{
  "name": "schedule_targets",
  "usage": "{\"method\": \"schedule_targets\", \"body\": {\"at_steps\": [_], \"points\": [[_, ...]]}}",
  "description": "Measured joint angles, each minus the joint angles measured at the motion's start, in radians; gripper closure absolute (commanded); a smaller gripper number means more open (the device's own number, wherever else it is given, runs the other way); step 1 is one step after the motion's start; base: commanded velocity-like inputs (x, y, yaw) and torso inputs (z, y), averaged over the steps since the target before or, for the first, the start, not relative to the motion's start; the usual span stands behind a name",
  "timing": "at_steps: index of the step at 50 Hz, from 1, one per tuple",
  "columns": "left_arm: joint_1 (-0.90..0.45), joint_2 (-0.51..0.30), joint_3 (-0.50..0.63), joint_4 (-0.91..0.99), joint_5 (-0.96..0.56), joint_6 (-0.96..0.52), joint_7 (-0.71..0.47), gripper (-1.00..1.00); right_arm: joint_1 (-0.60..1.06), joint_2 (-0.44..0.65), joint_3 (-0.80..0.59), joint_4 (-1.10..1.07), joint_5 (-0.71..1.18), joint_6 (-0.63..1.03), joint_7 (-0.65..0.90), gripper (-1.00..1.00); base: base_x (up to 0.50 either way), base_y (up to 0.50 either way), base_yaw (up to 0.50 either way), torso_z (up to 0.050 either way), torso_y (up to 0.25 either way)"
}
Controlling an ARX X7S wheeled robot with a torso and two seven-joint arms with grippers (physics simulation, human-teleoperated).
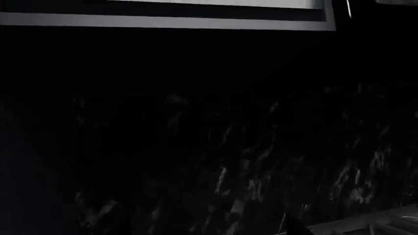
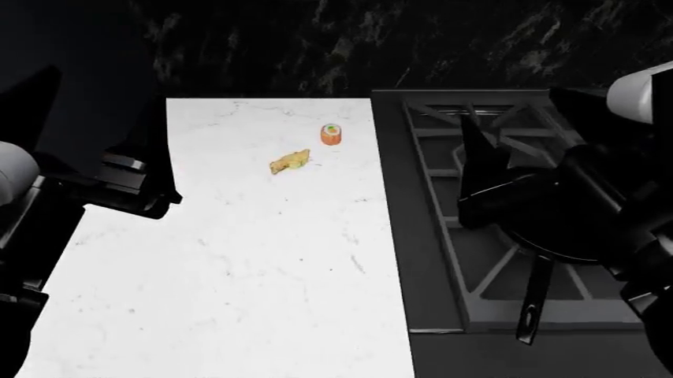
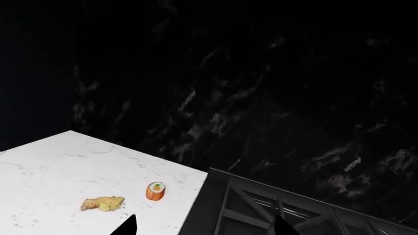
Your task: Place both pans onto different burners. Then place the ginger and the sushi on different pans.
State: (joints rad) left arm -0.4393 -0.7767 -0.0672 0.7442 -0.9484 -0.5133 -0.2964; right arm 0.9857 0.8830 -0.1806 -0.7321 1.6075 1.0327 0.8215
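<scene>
while apart from right tool (image 2: pixel 470 169), ginger (image 2: pixel 288 163)

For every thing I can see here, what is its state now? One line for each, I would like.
Ginger: lying loose on the white counter, in no pan.
Sushi: on the counter beyond the ginger, apart from it, in no pan.
Pan: on the stove, handle toward the robot, mostly hidden by the right arm.
Left gripper: over the counter's left edge, holding nothing visible.
Right gripper: fingertips apart, empty.
</scene>
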Motion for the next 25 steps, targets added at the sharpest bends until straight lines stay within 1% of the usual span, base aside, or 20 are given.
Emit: {"method": "schedule_targets", "body": {"at_steps": [16, 25], "points": [[0.014, -0.011, 0.020, 0.010, 0.043, 0.014, 0.024, -1.00, 0.008, 0.000, -0.008, 0.001, 0.002, -0.002, 0.001, -1.00, 0.00, 0.00, 0.00, -0.012, -0.249], [0.034, -0.017, 0.008, 0.014, 0.028, 0.027, 0.040, -1.00, 0.023, -0.002, -0.019, 0.001, 0.013, 0.003, 0.011, -1.00, 0.00, 0.00, 0.00, 0.000, 0.000]]}}
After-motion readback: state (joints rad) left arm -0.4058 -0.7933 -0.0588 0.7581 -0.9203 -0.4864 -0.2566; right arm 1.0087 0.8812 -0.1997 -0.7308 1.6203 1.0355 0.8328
